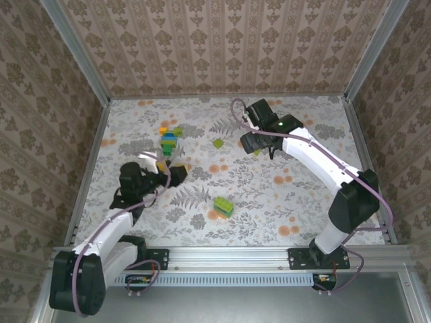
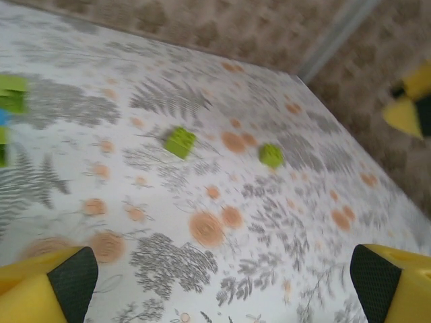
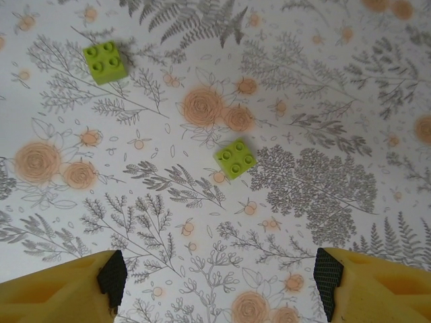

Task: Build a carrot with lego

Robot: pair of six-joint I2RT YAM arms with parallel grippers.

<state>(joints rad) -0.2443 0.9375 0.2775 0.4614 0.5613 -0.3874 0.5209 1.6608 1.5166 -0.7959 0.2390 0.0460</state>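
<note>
1. Patterned wallpaper closes in a bench [image 1: 283, 202] under a floral cloth. We can read no brand, label or writing anywhere on it.
2. Our right pincer [image 3: 219, 276] hangs over the bench with its jaws spread and nothing between them. Our left pincer [image 2: 222, 279] is spread wide and just as empty.
3. A mixed build [image 1: 168, 140] of yellow, green and blue bricks stands just beyond the left pincer.
4. What we take for the carrot [image 1: 223, 206] lies well apart from both pincers, back toward the arm bases and between the two arms.
5. The near lime brick [image 3: 236, 158] sits just ahead of the right pincer, roughly centred on its gap. The far lime brick [image 3: 104, 62] lies farther ahead, off to one side.
6. We judge the main risks as follows:
   - The near lime brick is turned askew to the jaws, so a descent that isn't squared up could clip a corner and skid it across the smooth cloth.
   - A careless swing of the left pincer could topple the mixed build.
</note>
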